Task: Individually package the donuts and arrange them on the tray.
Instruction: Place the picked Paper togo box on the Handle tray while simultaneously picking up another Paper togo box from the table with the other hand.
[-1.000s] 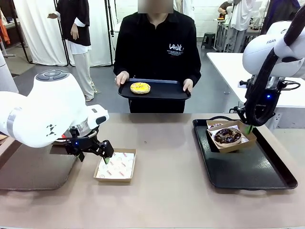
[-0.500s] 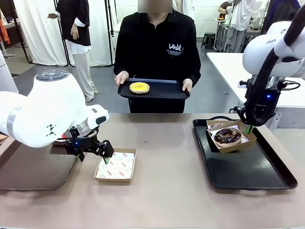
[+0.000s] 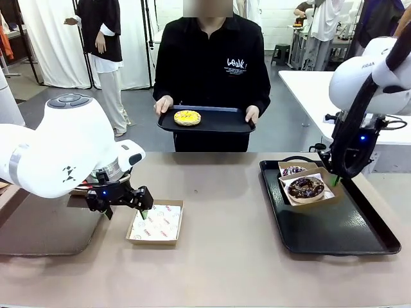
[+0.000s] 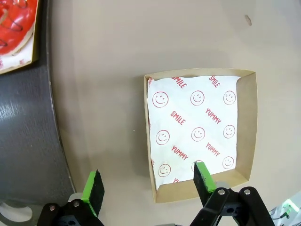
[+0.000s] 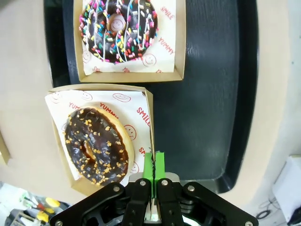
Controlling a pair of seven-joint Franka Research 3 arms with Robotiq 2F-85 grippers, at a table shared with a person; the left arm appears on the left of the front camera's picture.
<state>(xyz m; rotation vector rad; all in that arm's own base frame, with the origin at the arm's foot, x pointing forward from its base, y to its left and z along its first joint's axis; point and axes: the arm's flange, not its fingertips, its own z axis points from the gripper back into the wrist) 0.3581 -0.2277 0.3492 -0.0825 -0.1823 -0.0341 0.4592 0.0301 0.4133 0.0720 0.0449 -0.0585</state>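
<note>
The chocolate donut (image 3: 306, 187) (image 5: 97, 143) lies in a paper-lined box (image 5: 143, 110) on the black tray (image 3: 359, 231). My right gripper (image 3: 335, 178) (image 5: 154, 165) is shut on that box's side wall. Behind it sits a boxed dark donut with coloured sprinkles (image 3: 293, 170) (image 5: 118, 29). The person holds a second tray (image 3: 218, 122) with the yellow donut (image 3: 187, 117) on it. My left gripper (image 3: 125, 208) (image 4: 149, 183) is open, straddling the left wall of an empty lined box (image 3: 156, 221) (image 4: 200, 132). The red donut (image 4: 14, 23) rests in a box at the left wrist view's top left.
A dark tray (image 3: 38, 224) (image 4: 23, 141) lies at the table's left under my left arm. Bare table spans the middle between the empty box and the black tray. Another person stands far back on the left.
My right arm has shifted slightly right and down, and the chocolate donut's box now sits lower and flatter on the tray. The person's tray has drifted slightly left. The left arm is still.
</note>
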